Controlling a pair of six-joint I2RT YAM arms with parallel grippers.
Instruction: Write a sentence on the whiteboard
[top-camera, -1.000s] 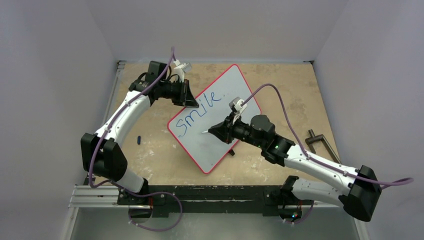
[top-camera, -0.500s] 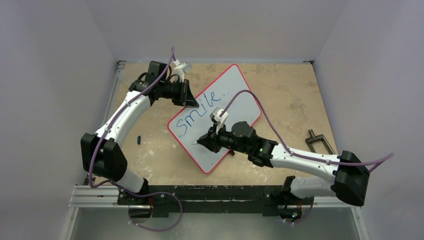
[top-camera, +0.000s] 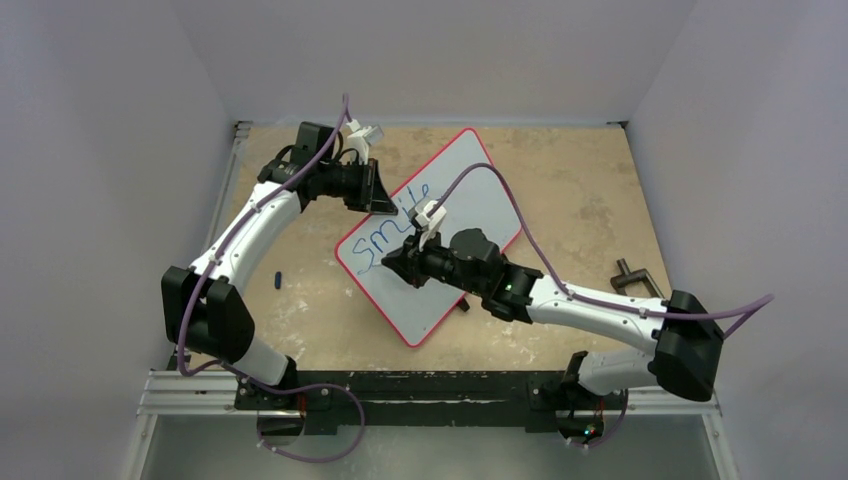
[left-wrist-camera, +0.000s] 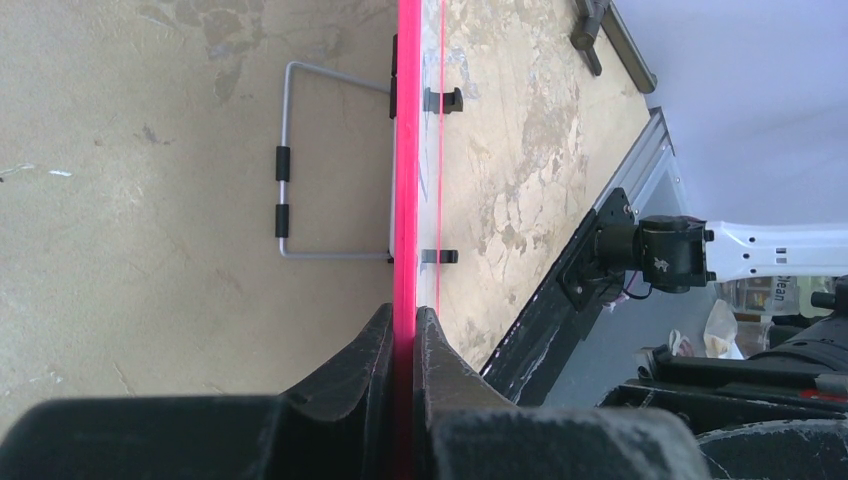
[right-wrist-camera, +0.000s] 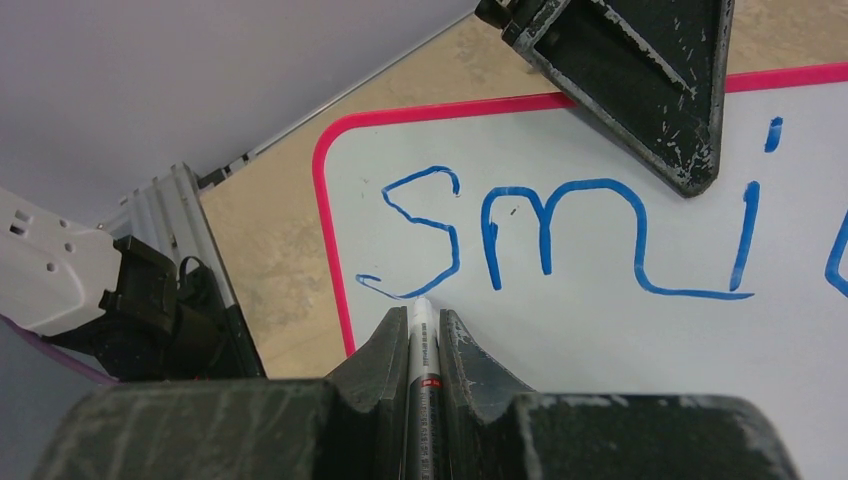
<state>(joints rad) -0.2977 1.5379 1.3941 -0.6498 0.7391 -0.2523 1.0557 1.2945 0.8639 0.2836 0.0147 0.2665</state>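
Note:
The whiteboard (top-camera: 478, 190), white with a thin red rim, lies slanted on the tabletop. On it stands the sentence (top-camera: 375, 245), which reads "smile" in blue as far as it shows; the right arm covers part of it. My left gripper (top-camera: 385, 205) is shut on the board's upper-left rim (left-wrist-camera: 407, 150), its jaws pinching the red edge. My right gripper (right-wrist-camera: 422, 312) is shut on a grey marker (right-wrist-camera: 422, 350). The marker's tip sits just below the "s" of the sentence (right-wrist-camera: 545, 240), near the board's lower-left corner.
A small blue cap (top-camera: 278, 279) lies on the table left of the board. A black clamp (top-camera: 635, 280) rests at the right. A wire stand (left-wrist-camera: 283, 170) and black feet show under the board. My left gripper's finger (right-wrist-camera: 650, 90) overhangs the board's top edge.
My right gripper has travelled left across the board with the marker, from the board's middle to just under the "s". The left arm and the board have stayed put.

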